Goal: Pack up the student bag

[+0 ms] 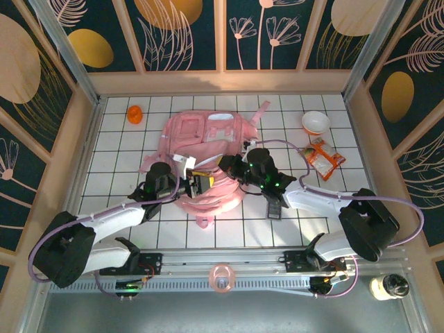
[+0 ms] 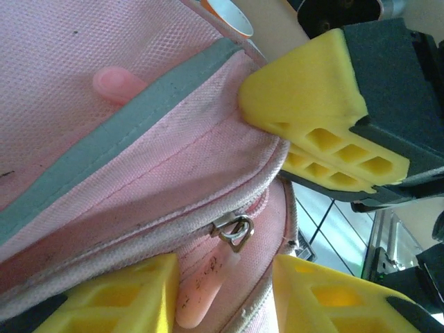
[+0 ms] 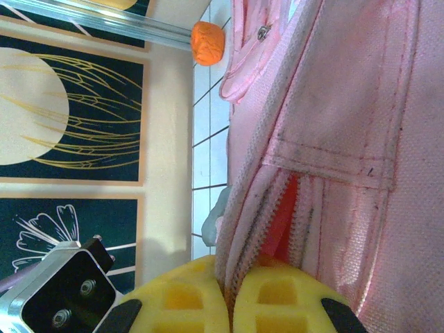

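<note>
Our right fingers (image 3: 184, 298) are pressed together on the zip edge of the student bag (image 1: 208, 132). The bag lies on the tiled worktop (image 1: 125, 149) and stretches away beyond both sets of fingertips. Our left fingers (image 2: 118, 298) stand apart, with the pink zip pull (image 2: 198, 298) hanging between them, close against one, and the metal slider (image 2: 234, 231) just beyond it.

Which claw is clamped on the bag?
The right claw, shut on the bag edge; the left claw is open, straddling the zip pull.
</note>
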